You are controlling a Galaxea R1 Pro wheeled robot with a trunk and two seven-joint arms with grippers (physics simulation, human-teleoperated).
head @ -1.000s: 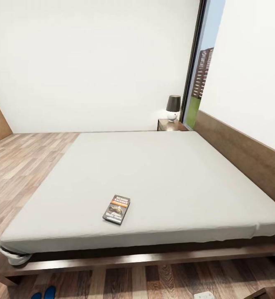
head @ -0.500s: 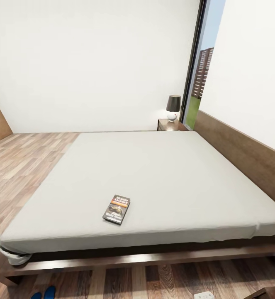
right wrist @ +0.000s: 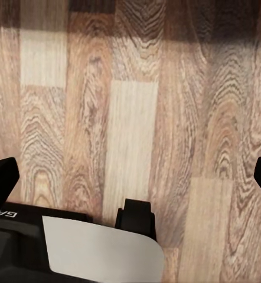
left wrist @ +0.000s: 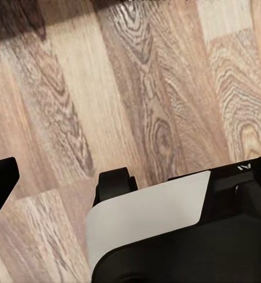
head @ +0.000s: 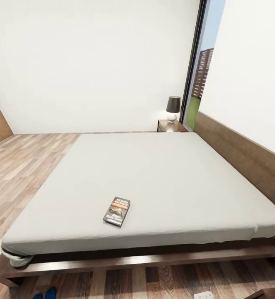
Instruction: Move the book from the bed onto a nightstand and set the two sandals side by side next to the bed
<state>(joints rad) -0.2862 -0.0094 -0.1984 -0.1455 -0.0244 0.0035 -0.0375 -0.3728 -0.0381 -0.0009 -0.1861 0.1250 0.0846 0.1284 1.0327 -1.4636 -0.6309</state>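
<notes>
**Book on the bed, both grippers over bare floor**

The book [head: 116, 211] lies flat on the grey mattress of the bed [head: 162, 174], near its front edge and well apart from the nightstand [head: 169, 125] at the far corner (a small lamp [head: 173, 108] stands on it). Two blue sandals [head: 45, 294] peek in on the floor [head: 13, 174] in front of the bed's near left corner, side by side. The left gripper [left wrist: 130, 171] hangs over wood planks with its dark fingertips far apart, nothing between them. The right gripper [right wrist: 130, 177] is likewise spread wide above the floor, holding nothing. None of the task's things lie near either gripper.
</notes>
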